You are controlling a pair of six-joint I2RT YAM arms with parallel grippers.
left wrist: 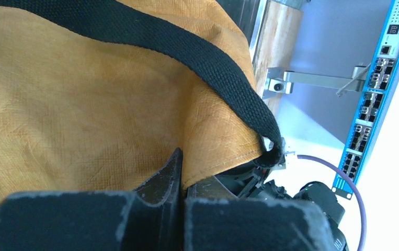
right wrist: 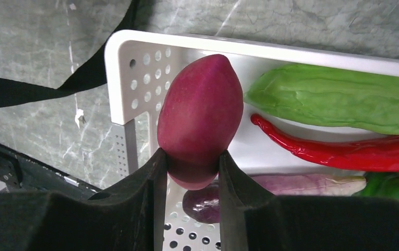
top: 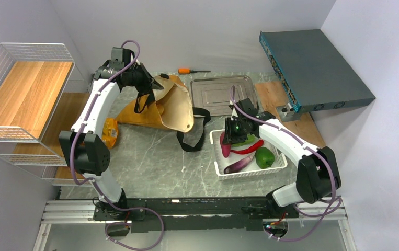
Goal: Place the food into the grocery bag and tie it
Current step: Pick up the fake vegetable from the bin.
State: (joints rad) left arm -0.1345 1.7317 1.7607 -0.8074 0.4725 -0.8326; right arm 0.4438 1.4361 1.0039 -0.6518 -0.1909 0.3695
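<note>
Close to the arms, the right gripper (right wrist: 191, 159) squeezes the purple root (right wrist: 200, 112) at a corner of the white basket (right wrist: 291, 52), where a red chilli (right wrist: 343, 151) and other vegetables lie. A yellow packet (top: 111, 132) sits by the left arm. Farther back, the left gripper (left wrist: 183, 178) pinches the grocery bag (top: 176, 107) by its edge. No food shows inside the bag and it is not tied, so most of the job looks left to do.

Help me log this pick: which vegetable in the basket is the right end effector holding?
The magenta root: it alone is clamped in the right end effector; the chilli and gourd lie loose in the basket.
</note>
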